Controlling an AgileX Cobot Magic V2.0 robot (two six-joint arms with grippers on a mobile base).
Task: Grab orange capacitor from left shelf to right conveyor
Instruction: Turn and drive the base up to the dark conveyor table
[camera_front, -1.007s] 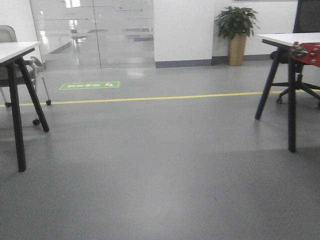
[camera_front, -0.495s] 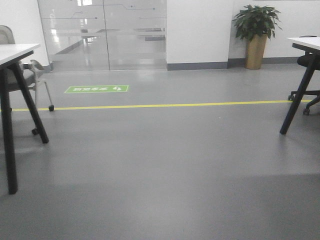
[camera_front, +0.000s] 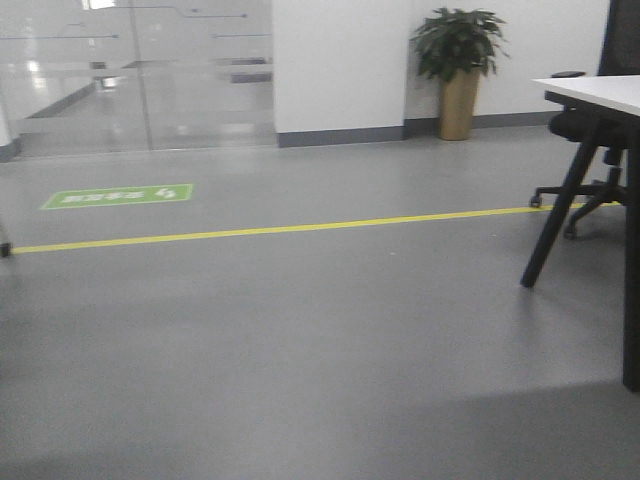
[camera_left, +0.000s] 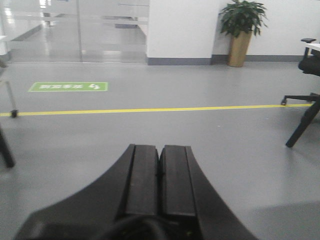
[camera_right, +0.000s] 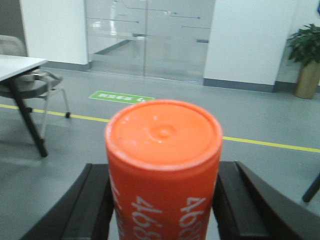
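**capacitor in hand, robot on the move across the floor**

the right end effector (camera_right: 163, 210) is closed around the orange capacitor (camera_right: 164, 150). its two black fingers press against either side of the can, which stands upright with its flat top up and white "4680" on its side. the left end effector (camera_left: 160, 170) holds nothing, and its fingers are pressed together with no gap.

beyond both lies open grey floor (camera_front: 300, 350), crossed by a yellow floor line (camera_front: 270, 230), with a green floor sign (camera_front: 118, 196) past it. in the front view a white desk (camera_front: 600, 92) stands at the right. its left edge and slanted dark leg are well inside the picture, and an office chair (camera_front: 575, 125) sits behind its far edge.

half a second ago another desk filled the left side of this view; it has now slid out of sight. the floor sign has drifted left, and the right-hand desk looks nearer. this suggests the pickup is done and the base is carrying the capacitor to the right. neither the left shelf nor the right conveyor is in view now, so the set-down still lies ahead.
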